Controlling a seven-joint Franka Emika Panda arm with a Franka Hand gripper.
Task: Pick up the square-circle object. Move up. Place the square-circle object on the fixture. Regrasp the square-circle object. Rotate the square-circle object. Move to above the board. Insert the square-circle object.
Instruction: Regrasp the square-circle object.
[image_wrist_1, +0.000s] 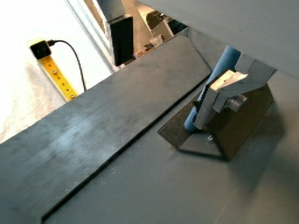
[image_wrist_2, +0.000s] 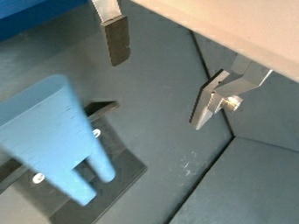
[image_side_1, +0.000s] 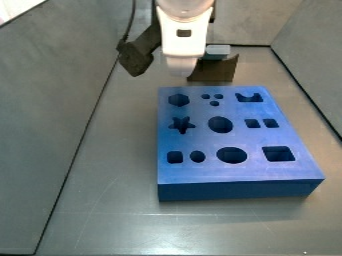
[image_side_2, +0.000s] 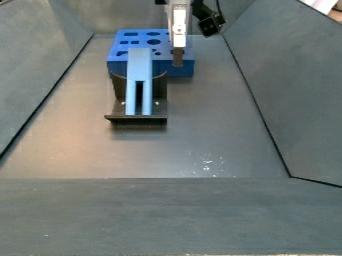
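Note:
The square-circle object (image_side_2: 140, 78), a pale grey-blue bar, rests slanted on the dark fixture (image_side_2: 134, 112) in front of the blue board (image_side_2: 134, 45). It also shows in both wrist views, as the bar (image_wrist_2: 52, 131) on the fixture (image_wrist_2: 111, 171) and as the bar (image_wrist_1: 208, 94) against the fixture (image_wrist_1: 239, 127). My gripper (image_wrist_2: 162, 70) is open, with only floor between its fingers (image_wrist_2: 114, 39). The gripper (image_side_2: 178, 45) hangs up and to the right of the bar, apart from it. In a side view the bar's top shows beside the gripper (image_side_1: 183, 60), behind the fixture (image_side_1: 214, 68).
The board (image_side_1: 234, 150) has several dark shaped holes and lies beside the fixture. Grey slanted walls (image_side_2: 267, 110) close in the floor on both sides. A yellow power strip (image_wrist_1: 56, 74) lies outside the wall.

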